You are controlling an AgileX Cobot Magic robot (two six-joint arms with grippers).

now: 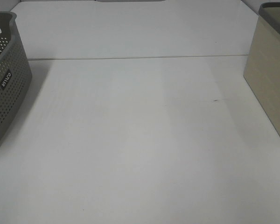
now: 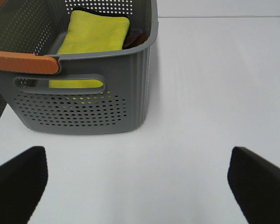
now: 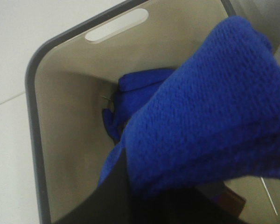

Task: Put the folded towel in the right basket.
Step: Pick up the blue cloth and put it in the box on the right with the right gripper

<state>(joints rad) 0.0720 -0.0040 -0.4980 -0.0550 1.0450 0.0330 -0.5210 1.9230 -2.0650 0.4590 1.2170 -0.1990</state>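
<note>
In the right wrist view a folded blue towel (image 3: 210, 107) fills the frame, held over the open top of the beige right basket (image 3: 30, 93). My right gripper (image 3: 168, 198) is shut on the towel, and both dark fingers show under it. More blue cloth (image 3: 135, 88) hangs or lies lower inside the basket; I cannot tell if it is the same towel. In the exterior view the right basket (image 1: 270, 70) stands at the right edge, and neither arm shows there. My left gripper (image 2: 140, 186) is open and empty above the table.
A grey perforated basket (image 1: 7, 88) stands at the left edge of the table. The left wrist view (image 2: 84, 107) shows it holding a yellow towel (image 2: 95, 32) and a dark item (image 2: 135, 38). An orange-brown bar (image 2: 23, 62) crosses its rim.
</note>
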